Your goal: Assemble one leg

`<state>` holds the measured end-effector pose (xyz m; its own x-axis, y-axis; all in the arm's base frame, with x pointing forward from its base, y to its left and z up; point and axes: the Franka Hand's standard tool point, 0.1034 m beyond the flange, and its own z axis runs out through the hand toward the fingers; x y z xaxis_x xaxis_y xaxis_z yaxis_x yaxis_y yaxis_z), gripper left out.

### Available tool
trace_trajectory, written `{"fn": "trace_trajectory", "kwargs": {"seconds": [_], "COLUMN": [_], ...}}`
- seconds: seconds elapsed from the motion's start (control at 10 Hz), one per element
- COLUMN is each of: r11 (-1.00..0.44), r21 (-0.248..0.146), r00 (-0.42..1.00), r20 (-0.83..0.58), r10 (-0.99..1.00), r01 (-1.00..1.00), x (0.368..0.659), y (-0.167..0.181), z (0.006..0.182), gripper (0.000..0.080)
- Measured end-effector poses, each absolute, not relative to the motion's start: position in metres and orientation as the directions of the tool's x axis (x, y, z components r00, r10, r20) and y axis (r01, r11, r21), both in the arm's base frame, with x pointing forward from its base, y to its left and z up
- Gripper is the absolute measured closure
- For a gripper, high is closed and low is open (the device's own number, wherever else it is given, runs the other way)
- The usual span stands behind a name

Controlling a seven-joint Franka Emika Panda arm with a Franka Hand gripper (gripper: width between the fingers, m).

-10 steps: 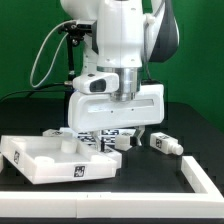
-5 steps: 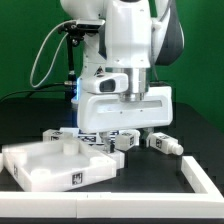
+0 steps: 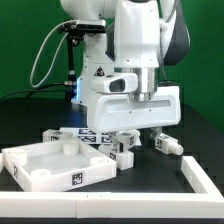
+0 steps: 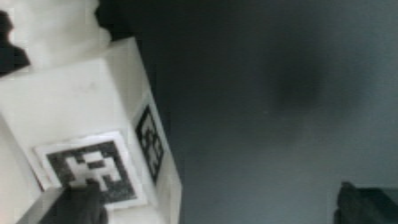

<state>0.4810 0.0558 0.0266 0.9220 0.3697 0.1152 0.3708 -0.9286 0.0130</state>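
Dark counter [image 3: 22, 125], green backdrop. Exterior view: the arm stands upright with the wrist vertical. The claw [image 3: 134, 137] hangs low, and the leg [image 3: 123, 152] lies at its seven o'clock beside the tabletop [image 3: 40, 165]. Wrist view: the leg sits close alongside. The jaws stand wide, holding nothing. Judged step: approach to grasp. Next the claw must centre over the leg, then close.

The claw [image 3: 138, 140] (arm and all) has slid toward the exterior view's right, the leg [image 3: 125, 152] staying roughly in place.
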Motion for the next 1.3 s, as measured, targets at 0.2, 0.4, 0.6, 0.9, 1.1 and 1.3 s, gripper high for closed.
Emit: {"fn": "trace_trajectory", "kwargs": {"seconds": [0.2, 0.4, 0.6, 0.9, 1.1, 1.3], "r11": [-0.930, -0.911, -0.904, -0.906, -0.906, -0.906], "r21": [0.014, 0.017, 0.027, 0.032, 0.032, 0.031], "r00": [0.923, 0.906, 0.899, 0.901, 0.901, 0.901], "r20": [0.117, 0.105, 0.101, 0.097, 0.095, 0.094], "r10": [0.368, 0.411, 0.427, 0.423, 0.422, 0.422], "r01": [0.369, 0.411, 0.427, 0.422, 0.421, 0.421], "x": [0.486, 0.485, 0.490, 0.483, 0.483, 0.482], "y": [0.056, 0.051, 0.032, 0.028, 0.027, 0.027], "z": [0.038, 0.035, 0.036, 0.013, 0.012, 0.012], "gripper": [0.0151, 0.0151, 0.0151, 0.0151, 0.0151, 0.0416]}}
